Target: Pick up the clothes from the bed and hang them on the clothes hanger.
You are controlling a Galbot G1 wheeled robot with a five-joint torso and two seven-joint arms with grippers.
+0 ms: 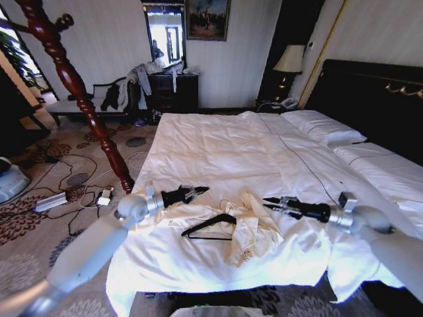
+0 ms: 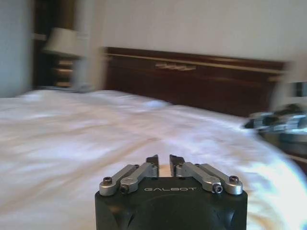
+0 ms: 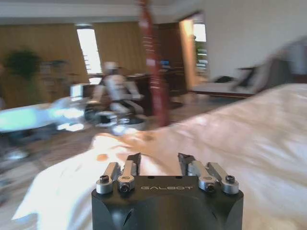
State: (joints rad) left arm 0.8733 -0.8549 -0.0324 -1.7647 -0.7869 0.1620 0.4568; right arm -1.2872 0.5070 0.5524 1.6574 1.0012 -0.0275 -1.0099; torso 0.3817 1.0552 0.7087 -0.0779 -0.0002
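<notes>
You've got the bed (image 1: 218, 152) filling the middle of the head view, white duvet smooth up to the dark headboard at the upper right. The clothes (image 1: 254, 231) lie crumpled on the duvet near the foot edge, lower centre of the frame, cream against the white. The clothes hanger (image 1: 210, 228) lies flat among them, its end touching or slipping under the fabric; you can't tell which. Your left end effector (image 1: 198, 191) hovers above the duvet at centre left, pointing right, just above the hanger, fingers nearly together with only a slim gap and nothing between them. Your right end effector (image 1: 268, 204) comes in from the right, pointing left, beside the garment's right edge, fingers spread a bit wider and empty. The two tips face each other across the garment.
</notes>
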